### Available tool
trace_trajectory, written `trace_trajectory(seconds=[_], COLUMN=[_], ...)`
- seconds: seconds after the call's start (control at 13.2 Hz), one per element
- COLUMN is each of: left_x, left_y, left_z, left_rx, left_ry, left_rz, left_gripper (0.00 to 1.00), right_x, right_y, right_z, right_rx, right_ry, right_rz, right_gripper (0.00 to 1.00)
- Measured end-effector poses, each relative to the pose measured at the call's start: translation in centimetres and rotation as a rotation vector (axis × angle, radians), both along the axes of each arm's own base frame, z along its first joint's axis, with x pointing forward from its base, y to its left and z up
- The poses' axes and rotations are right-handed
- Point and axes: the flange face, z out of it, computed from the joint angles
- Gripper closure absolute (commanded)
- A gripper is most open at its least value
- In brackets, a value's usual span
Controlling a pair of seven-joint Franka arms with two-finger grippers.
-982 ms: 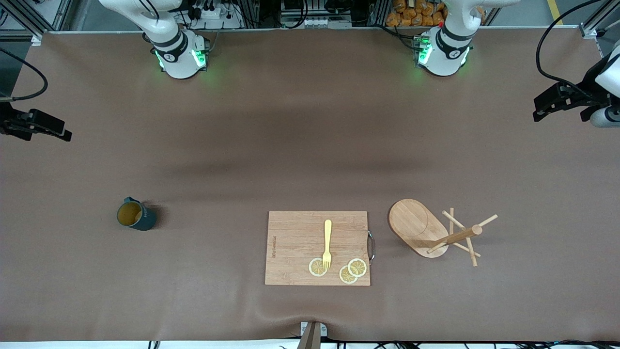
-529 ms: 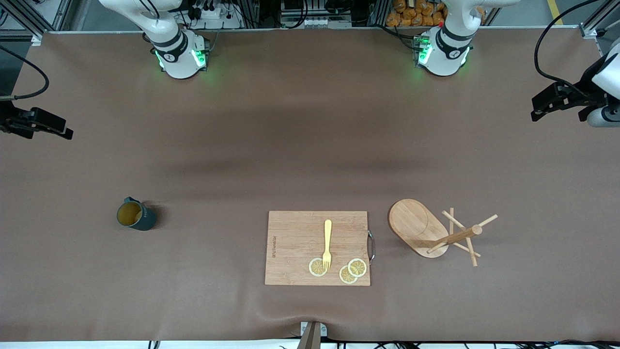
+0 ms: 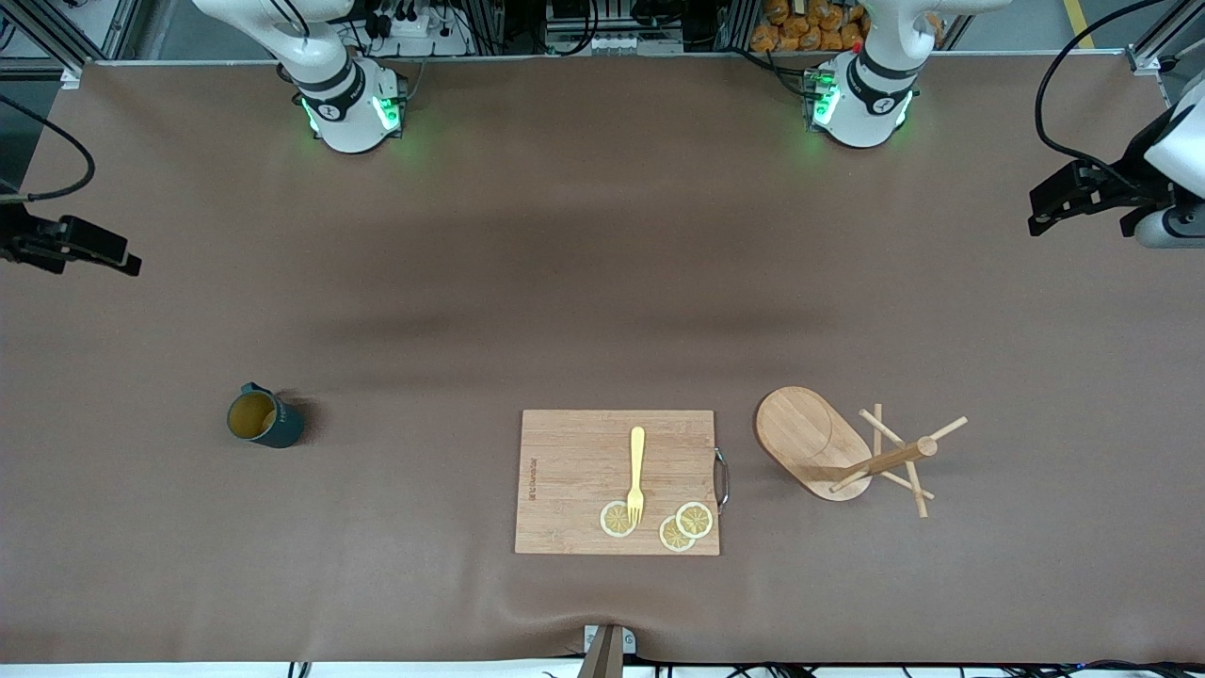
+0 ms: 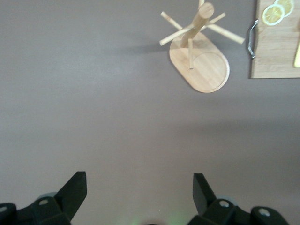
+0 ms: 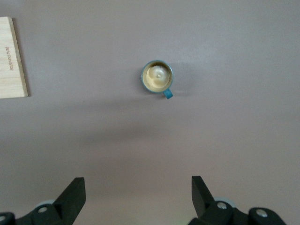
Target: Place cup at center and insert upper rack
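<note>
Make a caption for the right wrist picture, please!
Open right gripper hovers over bare table, the cup standing upright.

From the wooden rectangular cutting board (image 3: 617,481), the small teal handled mug (image 3: 264,419) stands toward nine o'clock, the bamboo mug tree (image 3: 838,450) just beside it at three o'clock.

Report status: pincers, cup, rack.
Left pincer open, high over bare table; right pincer open, likewise. Cup upright, untouched, toward right arm's end. Upper rack beside cutting board. Nothing blocking.
</note>
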Motion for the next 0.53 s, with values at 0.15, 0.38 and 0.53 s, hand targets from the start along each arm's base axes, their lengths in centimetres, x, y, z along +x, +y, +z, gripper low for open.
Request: trace_trajectory(seconds=[0.15, 0.38, 0.53], left_x=[-0.1, 0.0, 0.0], left_y=[0.2, 0.2, 0.2], left_z=[0.9, 0.9, 0.6], left_rx=[-0.008, -0.008, -0.008], left_ry=[-0.019, -0.016, -0.01], left_rz=[0.004, 0.005, 0.004], left_gripper=[0.0, 0.0, 0.0], right_x=[1.8, 4.4, 5.8], right_y=[-0.1, 0.0, 0.5], right_z=[-3.1, -9.2, -13.0], right_rx=[-0.004, -0.012, -0.016], right_ry=[0.01, 0.018, 0.021], right_rz=[-0.002, -0.004, 0.006], right_gripper=[0.0, 0.0, 0.0])
